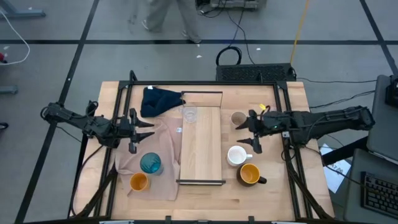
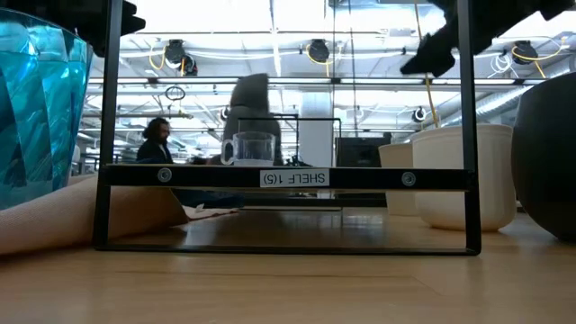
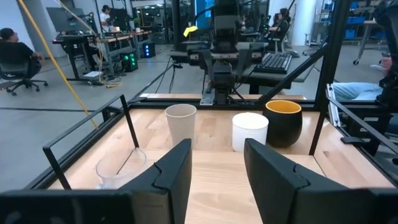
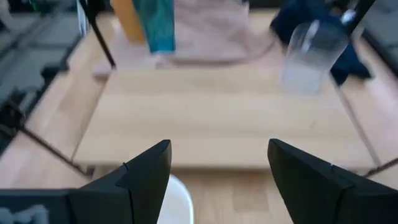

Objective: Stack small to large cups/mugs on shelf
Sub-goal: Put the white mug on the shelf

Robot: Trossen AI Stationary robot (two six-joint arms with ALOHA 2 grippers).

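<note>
Teal tumbler [image 2: 36, 112] looms closest, on the cloth [image 1: 165, 168] — both grippers empty. Left gripper [image 1: 148, 129] hangs over the cloth, fingers apart; right gripper [image 1: 244, 132] gapes above the white mug [image 1: 236, 155]. Only the clear glass [image 1: 189, 114] stands on the shelf [image 1: 202, 149] — far end.

Bright overhead ceiling lights [image 2: 317, 49], soft shadows, right wrist view blurred throughout
</note>
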